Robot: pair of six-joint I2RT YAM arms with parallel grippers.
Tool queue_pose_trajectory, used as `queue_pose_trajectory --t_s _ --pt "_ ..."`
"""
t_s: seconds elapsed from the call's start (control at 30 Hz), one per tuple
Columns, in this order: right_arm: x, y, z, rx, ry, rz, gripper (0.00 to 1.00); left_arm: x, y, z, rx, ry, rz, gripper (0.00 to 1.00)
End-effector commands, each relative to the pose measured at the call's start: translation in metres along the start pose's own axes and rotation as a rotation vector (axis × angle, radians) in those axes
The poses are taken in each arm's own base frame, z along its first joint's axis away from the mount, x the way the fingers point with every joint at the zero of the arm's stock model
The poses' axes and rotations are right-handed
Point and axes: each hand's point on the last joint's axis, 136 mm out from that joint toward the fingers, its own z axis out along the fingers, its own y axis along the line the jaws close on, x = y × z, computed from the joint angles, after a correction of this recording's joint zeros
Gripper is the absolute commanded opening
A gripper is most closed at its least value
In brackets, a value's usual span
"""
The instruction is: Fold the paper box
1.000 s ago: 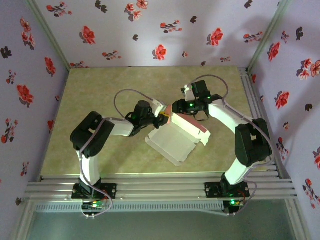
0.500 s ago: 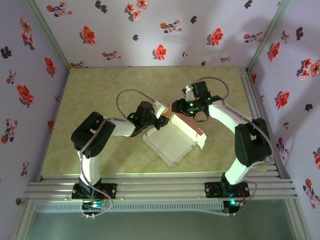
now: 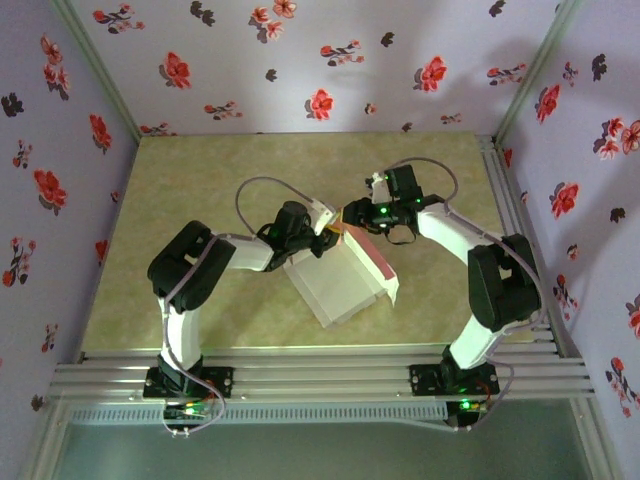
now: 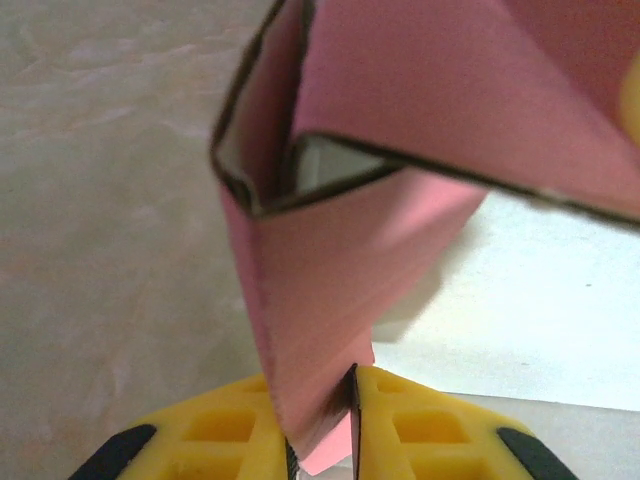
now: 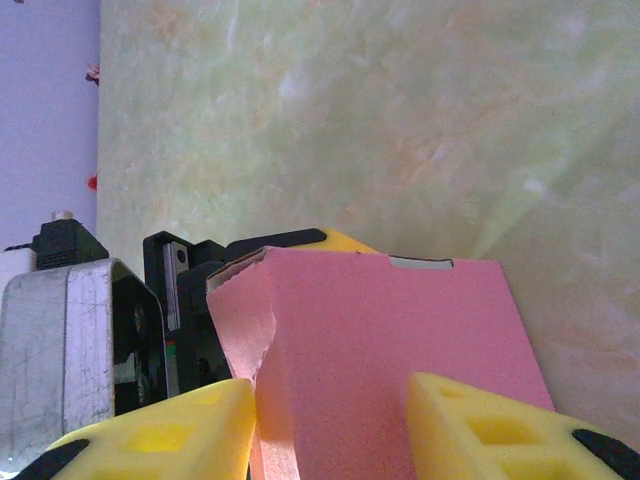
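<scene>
Paper box [image 3: 338, 285] is sitting mid-counter [image 3: 180, 200], just ahead of both arms and partly tipped up. Its pale grey-white panel is slanting down toward the near edge, w/ a salmon strip showing along its right side. The far corner is being held up btw the two hands, which are meeting there almost tip to tip.

The left hand [image 3: 326, 233] has its part-open fingers around a pink flap [image 4: 380, 200]. In the left wrist view that flap is running down into the slot btw the yellow pads [image 4: 430, 430] and is sitting loose there. The right hand [image 3: 349, 216] is reaching in from the other side. In its wrist view a pink panel [image 5: 380, 330] is standing btw the yellow fingers [image 5: 170, 440] w/ the jaws apart, but I can't tell whether they're squeezing it or just bracketing it.

Progress, as a judgement: early-to-mid. One corner is forming: the left wrist view is showing walls bending round into a small hollow w/ grey inside. Most of the sheet is lying as one flat panel, though, so the other walls, the tabs & the closing are prob. all waiting.

Hard to make out:
- the notched tabs, too small from above
- the box's far edge, sitting under the hands
- which panel each hand is working on
- whether the near edge is touching the counter
</scene>
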Motion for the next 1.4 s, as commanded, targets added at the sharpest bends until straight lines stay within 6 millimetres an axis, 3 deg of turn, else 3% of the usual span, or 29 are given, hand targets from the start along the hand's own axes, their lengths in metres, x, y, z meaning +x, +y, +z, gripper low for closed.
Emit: queue_pose_trajectory --t_s 0.0,0.27,0.47,0.63,1.07,1.37 --pt "0.011 -0.015 0.009 0.015 0.027 0.061 0.44 0.012 -0.01 0.011 0.033 0.032 0.024 0.18" --pt "0.013 -0.016 0.005 0.0 0.012 0.088 0.43 0.008 -0.008 0.011 0.014 0.023 0.026 0.12" --pt "0.012 -0.015 0.007 -0.032 -0.007 0.123 0.43 0.002 -0.018 0.01 0.078 0.013 0.019 0.3" --pt "0.009 -0.01 0.004 -0.045 -0.012 0.12 0.43 0.002 -0.024 0.006 0.128 0.031 0.027 0.39" --pt "0.009 -0.011 0.007 -0.046 0.007 0.121 0.43 0.014 -0.011 -0.005 0.148 0.087 0.007 0.39" --pt "0.011 -0.012 0.006 -0.032 0.014 0.113 0.43 0.019 -0.005 -0.007 0.154 0.103 0.002 0.44"
